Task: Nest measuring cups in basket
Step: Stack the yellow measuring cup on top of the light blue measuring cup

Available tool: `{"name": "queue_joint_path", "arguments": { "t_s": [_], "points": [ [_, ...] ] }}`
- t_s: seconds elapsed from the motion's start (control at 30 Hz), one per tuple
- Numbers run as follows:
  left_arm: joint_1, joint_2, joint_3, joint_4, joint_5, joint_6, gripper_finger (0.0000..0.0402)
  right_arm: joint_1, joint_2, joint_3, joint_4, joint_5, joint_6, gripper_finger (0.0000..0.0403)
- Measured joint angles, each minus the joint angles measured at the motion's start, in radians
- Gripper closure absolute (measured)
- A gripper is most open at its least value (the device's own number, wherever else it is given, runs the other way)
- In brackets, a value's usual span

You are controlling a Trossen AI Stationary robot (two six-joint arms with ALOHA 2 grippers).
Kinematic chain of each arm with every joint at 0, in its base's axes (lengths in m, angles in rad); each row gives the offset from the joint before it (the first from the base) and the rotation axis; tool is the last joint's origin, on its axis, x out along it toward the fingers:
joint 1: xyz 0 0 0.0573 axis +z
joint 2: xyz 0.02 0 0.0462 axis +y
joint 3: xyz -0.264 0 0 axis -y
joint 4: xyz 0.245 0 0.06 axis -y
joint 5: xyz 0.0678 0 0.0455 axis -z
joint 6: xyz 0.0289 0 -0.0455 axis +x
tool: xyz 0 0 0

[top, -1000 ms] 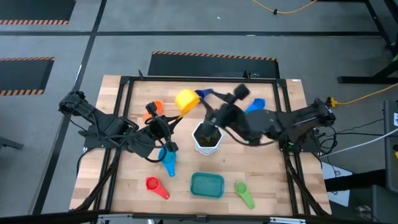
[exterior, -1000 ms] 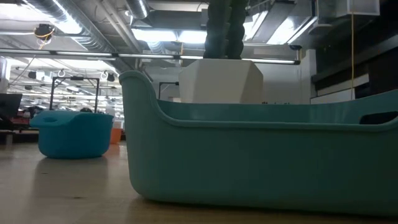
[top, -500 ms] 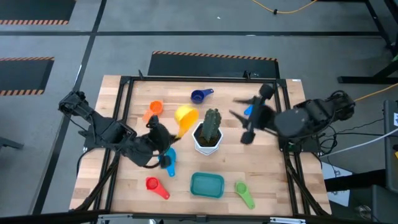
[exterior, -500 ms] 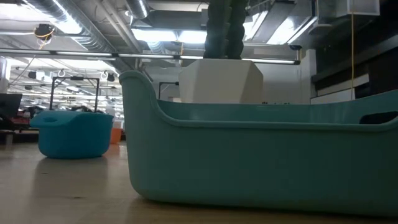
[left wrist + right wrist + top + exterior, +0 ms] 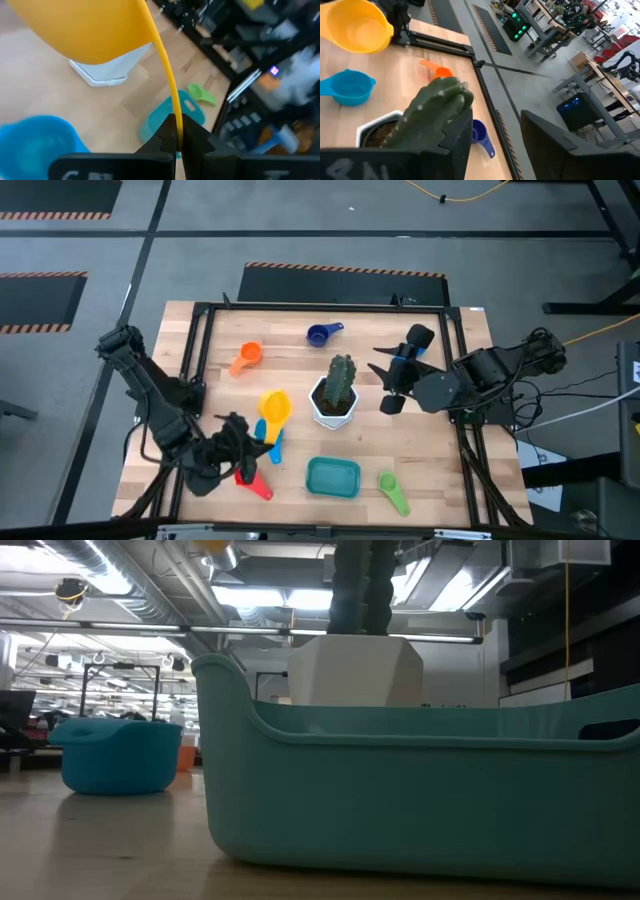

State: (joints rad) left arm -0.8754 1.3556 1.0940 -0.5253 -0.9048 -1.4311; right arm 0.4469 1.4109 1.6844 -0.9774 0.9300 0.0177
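Note:
My left gripper point(image 5: 243, 442) is at the near left, shut on the yellow cup point(image 5: 275, 406), which hangs above a light blue cup point(image 5: 272, 442). The red cup point(image 5: 250, 480), the teal basket point(image 5: 333, 477) and the green cup point(image 5: 393, 492) lie along the near edge. The orange cup point(image 5: 247, 357) and the dark blue cup point(image 5: 322, 333) lie at the far side. My right gripper point(image 5: 386, 386) is open, right of the cactus pot, over a second light blue cup point(image 5: 402, 357). My left gripper pinches the yellow cup's flat handle at its free end point(image 5: 175, 122) between its two fingers. The handle runs straight out from the fingertips to the bowl point(image 5: 85, 25). The cup is lifted clear of the table, and its yellow edge point(image 5: 215, 545) shows high in the low view.
A white pot with a green cactus point(image 5: 336, 394) stands mid-table between the arms. A black frame point(image 5: 200, 330) runs around the wooden tabletop. Bare wood lies between the pot and the basket and right of the green cup.
My left gripper has carried the yellow cup from the far middle of the table toward the near left, over the light blue cup. My right gripper has pulled back from above the cactus pot toward the table's right edge.

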Motion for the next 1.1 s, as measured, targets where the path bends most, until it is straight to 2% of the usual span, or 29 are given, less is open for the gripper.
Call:
{"name": "queue_joint_path", "arguments": {
  "t_s": [0.2,0.5,0.8,1.1],
  "points": [
    [-0.054,0.0,-0.162,0.173,-0.077,-0.183,0.04,0.0,0.0,-0.008,-0.001,0.0,0.0,0.0232],
    [-0.054,0.0,-0.344,0.383,-0.055,-0.321,0.04,0.0,0.0,-0.008,0.0,-0.009,0.006,0.0232],
    [-0.054,0.002,-0.405,0.416,-0.029,-0.4,0.04,0.0,0.0,-0.008,0.0,-0.015,0.009,0.0232],
    [-0.054,0.132,-0.406,0.531,-0.034,-0.455,0.04,0.0,0.0,-0.008,0.0,-0.017,0.03,0.0232]
  ]
}}
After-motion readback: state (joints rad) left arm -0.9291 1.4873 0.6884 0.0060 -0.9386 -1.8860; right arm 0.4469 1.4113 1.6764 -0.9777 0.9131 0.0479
